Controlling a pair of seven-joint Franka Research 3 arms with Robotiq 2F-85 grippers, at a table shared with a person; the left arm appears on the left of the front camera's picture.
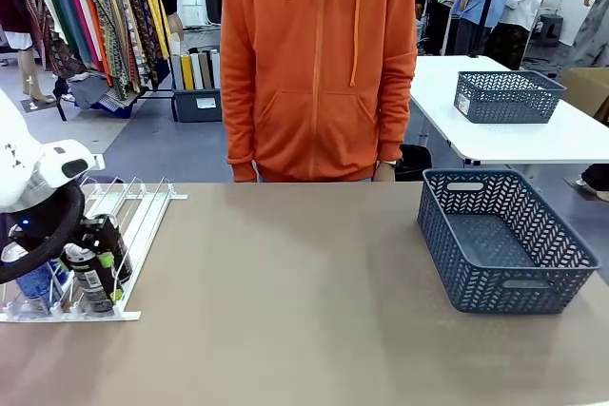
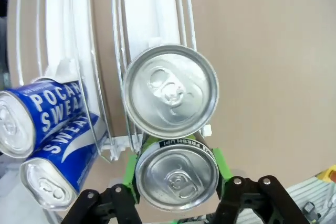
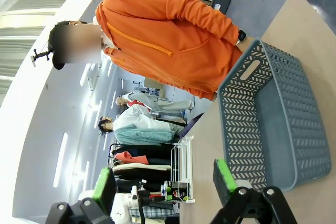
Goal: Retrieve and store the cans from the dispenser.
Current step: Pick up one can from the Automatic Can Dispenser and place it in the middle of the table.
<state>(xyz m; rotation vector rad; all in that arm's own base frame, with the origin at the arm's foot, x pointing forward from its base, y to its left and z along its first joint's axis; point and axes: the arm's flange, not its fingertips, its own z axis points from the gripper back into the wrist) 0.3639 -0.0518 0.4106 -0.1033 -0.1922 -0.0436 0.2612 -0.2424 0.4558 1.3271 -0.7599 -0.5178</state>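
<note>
Front across table (image 1: 285, 282), left wrist close over dispenser (image 2: 147, 9), right wrist toward basket (image 3: 247, 129)

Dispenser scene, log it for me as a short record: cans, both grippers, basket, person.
dispenser: white wire rack, table's left
front can: silver top, at the rack's near end
second can: just behind it, same lane
blue cans: two, in the rack beside that lane
left gripper: shut on front can
right gripper: open, holding nothing
basket: dark grey-blue, table's right, no cans inside
person: orange hoodie, standing at far side
</note>
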